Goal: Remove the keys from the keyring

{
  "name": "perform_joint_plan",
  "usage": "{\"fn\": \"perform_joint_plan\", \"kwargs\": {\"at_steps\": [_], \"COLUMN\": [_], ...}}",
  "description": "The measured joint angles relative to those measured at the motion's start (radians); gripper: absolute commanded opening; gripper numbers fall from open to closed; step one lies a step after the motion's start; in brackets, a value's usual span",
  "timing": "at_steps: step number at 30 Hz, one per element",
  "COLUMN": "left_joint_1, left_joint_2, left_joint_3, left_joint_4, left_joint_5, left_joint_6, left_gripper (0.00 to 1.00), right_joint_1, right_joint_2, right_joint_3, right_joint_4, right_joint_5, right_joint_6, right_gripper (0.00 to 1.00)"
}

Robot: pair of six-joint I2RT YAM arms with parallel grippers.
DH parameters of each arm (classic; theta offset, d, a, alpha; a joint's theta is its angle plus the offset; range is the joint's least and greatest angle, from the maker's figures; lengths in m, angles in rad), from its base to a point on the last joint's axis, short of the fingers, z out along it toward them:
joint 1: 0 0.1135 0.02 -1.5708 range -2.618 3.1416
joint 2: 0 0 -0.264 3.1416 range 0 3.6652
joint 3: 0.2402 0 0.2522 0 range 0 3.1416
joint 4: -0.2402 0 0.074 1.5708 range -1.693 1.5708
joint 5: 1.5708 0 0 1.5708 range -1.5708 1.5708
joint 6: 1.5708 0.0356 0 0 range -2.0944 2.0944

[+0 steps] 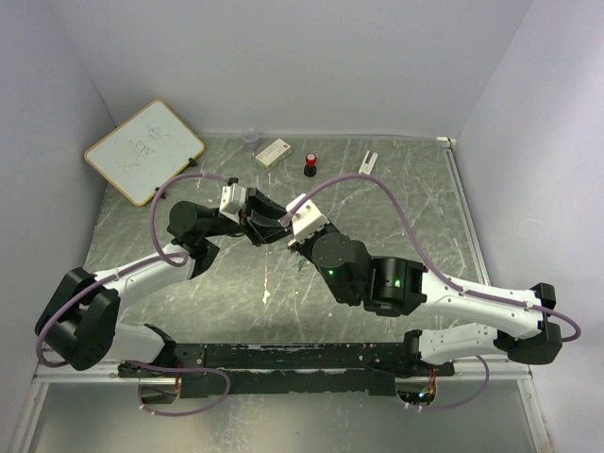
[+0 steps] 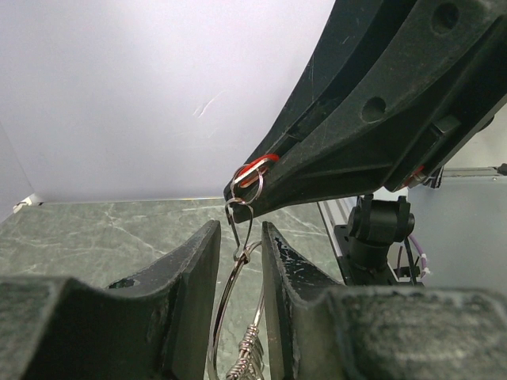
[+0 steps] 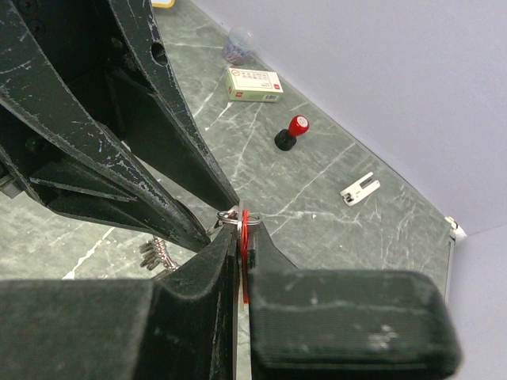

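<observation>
R gripper is clamped tight on the red-headed key, its plastic head pinched betw. the fingertips, up off the table at mid-workspace. A small silver ring hangs at that tip. Below it the keyring, a thin wire loop, drops betw. the fingers of L gripper. L jaws are narrow, one either side of the loop; can't tell if they actually pinch the wire. Silver bits are strung low on the loop. At the far edge, well apart: whiteboard, white box, black cylinder w/ red cap.
</observation>
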Motion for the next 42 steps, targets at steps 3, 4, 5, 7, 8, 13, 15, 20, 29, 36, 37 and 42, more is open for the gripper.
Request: {"fn": "perform_joint_plan", "kwargs": {"at_steps": [3,4,5,7,8,13,15,20,29,36,37,42], "left_joint_1": [0.0,0.0,0.0,0.0,0.0,0.0,0.0,0.0,0.0,-0.002,-0.002,-0.002], "left_joint_2": [0.011,0.015,0.018,0.024,0.025,0.029,0.029,0.037,0.057,0.057,0.057,0.057], "left_joint_3": [0.0,0.0,0.0,0.0,0.0,-0.004,-0.005,-0.005,-0.005,-0.005,-0.005,-0.005], "left_joint_4": [0.018,0.023,0.027,0.034,0.035,0.053,0.057,0.074,0.079,0.08,0.08,0.088], "left_joint_5": [0.002,0.003,0.003,0.003,0.004,0.003,0.003,0.005,0.008,0.008,0.008,0.008], "left_joint_6": [-0.014,-0.019,-0.023,-0.029,-0.033,-0.042,-0.043,-0.053,-0.063,-0.063,-0.063,-0.065], "left_gripper": [0.39,0.39,0.38,0.38,0.38,0.38,0.38,0.38,0.37,0.37,0.37,0.36], "right_joint_1": [0.0,0.0,0.0,0.0,0.0,0.0,0.0,0.0,0.0,0.0,0.0,0.0], "right_joint_2": [0.0,0.0,0.0,0.0,0.0,0.0,0.0,0.0,0.0,0.0,0.0,0.0], "right_joint_3": [0.0,0.0,0.0,0.0,-0.001,-0.006,-0.008,-0.01,-0.01,-0.011,-0.012,-0.015], "right_joint_4": [0.0,0.0,0.0,0.001,0.002,0.009,0.011,0.015,0.015,0.017,0.018,0.023], "right_joint_5": [0.0,0.001,0.001,0.001,0.001,0.0,0.0,0.0,0.0,0.0,0.0,-0.001], "right_joint_6": [0.0,0.0,0.0,0.0,0.0,0.0,0.0,-0.001,-0.004,-0.004,-0.004,-0.004], "right_gripper": [0.0,0.0,0.0,0.0,0.0,0.0,0.0,0.0,0.0,0.0,0.0,0.0]}}
